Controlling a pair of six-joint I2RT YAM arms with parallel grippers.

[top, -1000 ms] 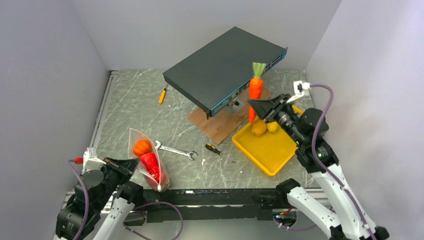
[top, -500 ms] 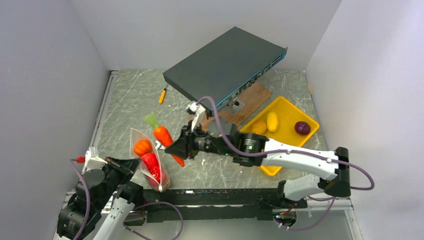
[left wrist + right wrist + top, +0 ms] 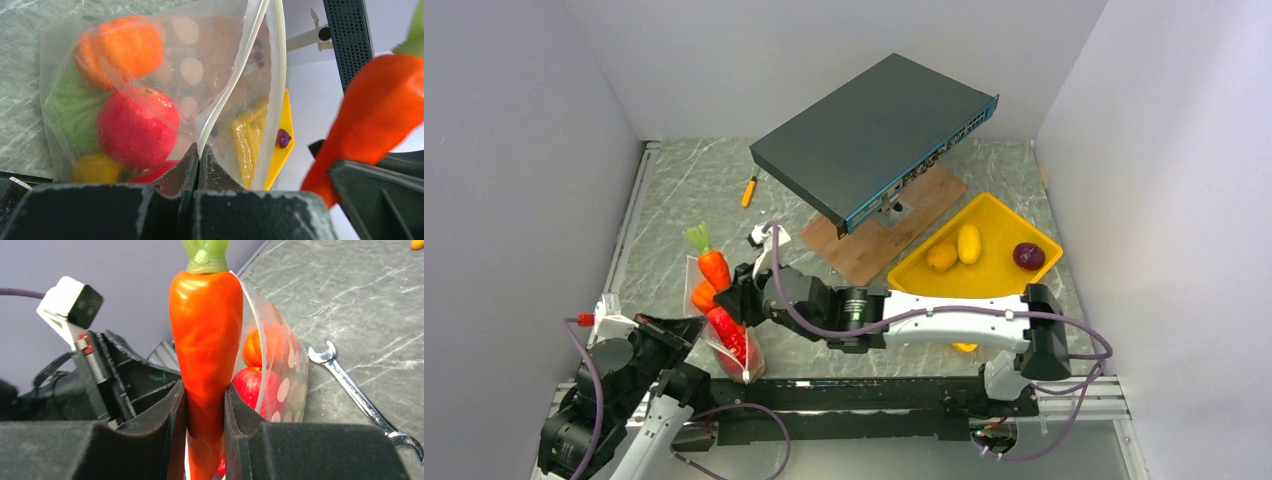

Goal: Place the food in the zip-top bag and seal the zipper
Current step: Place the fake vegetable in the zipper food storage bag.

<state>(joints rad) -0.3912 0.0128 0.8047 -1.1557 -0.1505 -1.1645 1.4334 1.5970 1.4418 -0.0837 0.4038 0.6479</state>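
The clear zip-top bag point(image 3: 740, 348) stands at the front left, holding an orange pumpkin point(image 3: 119, 44), a red pepper point(image 3: 137, 126), green cabbage point(image 3: 70, 107) and a yellow pepper point(image 3: 95, 169). My left gripper point(image 3: 198, 154) is shut on the bag's whitish zipper strip point(image 3: 235, 75), with the mouth held open. My right gripper point(image 3: 205, 405) is shut on the carrot point(image 3: 205, 340), held green top up just over the bag's mouth; the carrot also shows in the top view point(image 3: 713, 266). Two yellow potatoes point(image 3: 956, 248) and a purple onion point(image 3: 1028, 256) lie in the yellow tray point(image 3: 999, 216).
A silver wrench point(image 3: 357, 392) lies on the marble table right of the bag. A dark network switch point(image 3: 874, 135) is propped over a wooden board point(image 3: 864, 252) at the back. A yellow-handled screwdriver point(image 3: 748, 191) lies at back left. Grey walls enclose the table.
My right arm has swung from the tray across the table to the left with the carrot, now over the bag. The left gripper and bag have stayed still.
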